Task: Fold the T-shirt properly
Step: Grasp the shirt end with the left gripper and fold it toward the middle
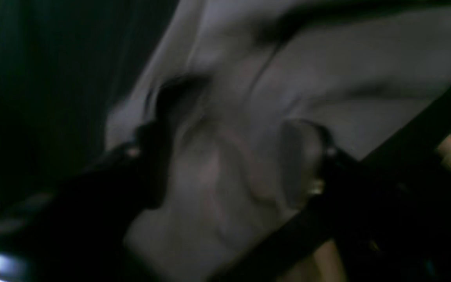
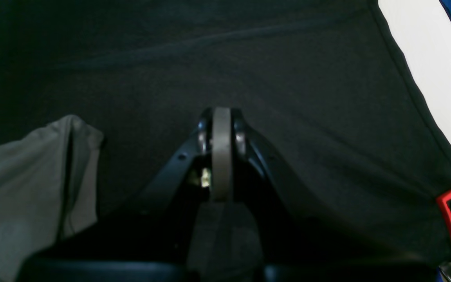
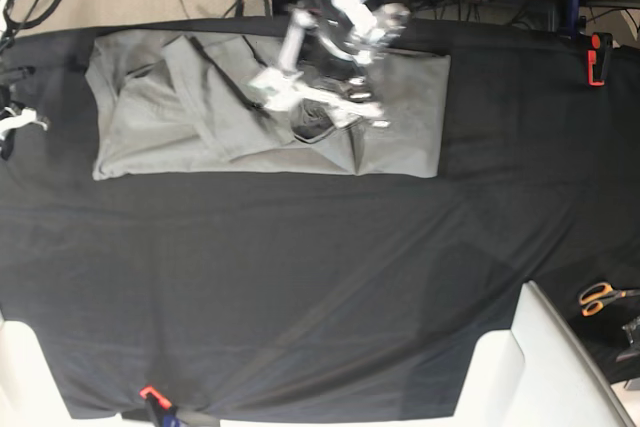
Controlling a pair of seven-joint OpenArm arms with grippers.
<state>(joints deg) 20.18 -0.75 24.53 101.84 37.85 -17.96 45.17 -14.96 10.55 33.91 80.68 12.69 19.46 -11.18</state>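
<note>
The T-shirt (image 3: 265, 107) is lying across the far side of the counter (image 3: 300, 287), on the black cloth (image 3: 320, 247) that is covering it. It is already forming a rough rectangle, with the sleeves apparently turned in over the body, so the fold is judged to be partly done. One arm is reaching over the middle of the shirt in the base view, blurred by motion, and which arm it is cannot be told from that view alone.

In the left wrist view, the left gripper (image 1: 229, 164) is hovering right over bunched grey fabric, its jaws standing apart with cloth showing in the gap between them. They are not yet pinching that cloth, only framing it. This placement suggests a coming pinch at a crease near the middle, the sort of hold that would let a layer be lifted over.

The right gripper (image 2: 221, 152) is sitting with its jaws pressed together and holding nothing, above bare black cloth, with an edge of the shirt just off to its side. It seems to be parked clear of the work.

No label, brand or writing is legible anywhere on the shirt.
</note>
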